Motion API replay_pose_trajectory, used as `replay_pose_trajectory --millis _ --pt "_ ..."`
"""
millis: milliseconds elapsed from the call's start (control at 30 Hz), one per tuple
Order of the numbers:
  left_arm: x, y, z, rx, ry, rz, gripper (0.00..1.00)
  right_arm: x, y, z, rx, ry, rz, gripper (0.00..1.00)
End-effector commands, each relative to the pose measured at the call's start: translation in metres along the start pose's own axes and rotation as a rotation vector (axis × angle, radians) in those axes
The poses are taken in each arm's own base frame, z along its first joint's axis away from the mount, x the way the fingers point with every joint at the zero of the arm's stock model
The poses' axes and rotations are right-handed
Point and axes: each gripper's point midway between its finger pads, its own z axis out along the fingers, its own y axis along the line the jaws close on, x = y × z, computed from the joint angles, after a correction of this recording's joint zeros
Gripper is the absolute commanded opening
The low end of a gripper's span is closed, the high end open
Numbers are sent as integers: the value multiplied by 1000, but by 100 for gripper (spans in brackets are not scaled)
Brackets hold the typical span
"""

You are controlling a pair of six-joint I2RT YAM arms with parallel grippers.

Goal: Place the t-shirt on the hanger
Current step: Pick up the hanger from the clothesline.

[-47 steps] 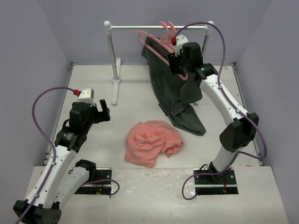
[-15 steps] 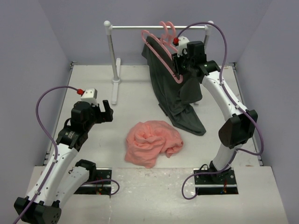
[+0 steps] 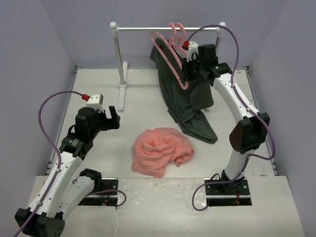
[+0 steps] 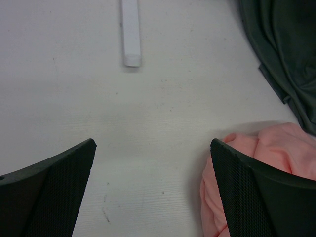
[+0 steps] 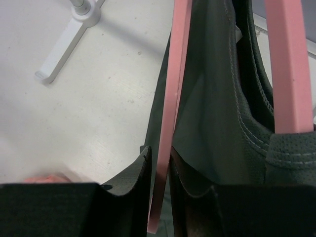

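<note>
Right wrist view: the right gripper (image 5: 160,154) pinches a thin bar of the hanger (image 5: 173,94), close beside the dark grey shirt (image 5: 217,123). From above, the hanger's long axis slants down to the right, and its hook seems to sit on the rail (image 3: 138,29). The t-shirt (image 3: 160,150) lies crumpled on the table (image 3: 98,84). The left gripper (image 3: 111,118) hovers nearby with its fingers spread.

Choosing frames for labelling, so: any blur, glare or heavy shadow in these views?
Top external: even soft light, sharp, no glare. Left wrist: table crisp, left tool dark, its edges soft. Right wrist: hanger inside the right tool is close and slightly soft; grey shirt dim.
</note>
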Motion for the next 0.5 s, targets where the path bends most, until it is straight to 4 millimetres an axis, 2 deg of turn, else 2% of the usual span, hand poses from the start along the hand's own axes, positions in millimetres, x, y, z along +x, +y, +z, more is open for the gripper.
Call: replay_pose_trajectory --millis 0,67,100,233,300,467 --pt "-10 -3 1 19 -41 17 100 -16 8 0 -44 -27 17 22" --pt "-10 -2 1 18 -42 17 100 -14 9 5 -56 -17 19 26" --pt "-11 -3 0 20 -46 16 100 -14 9 6 -57 -11 21 23" --pt "-13 -1 -2 13 -56 15 100 -20 6 7 -39 -21 26 1" --pt "-13 -1 -1 13 -55 17 100 -26 7 0 -26 -46 63 0" --pt "-12 -3 1 18 -35 21 100 -54 14 -34 -9 -168 70 0"
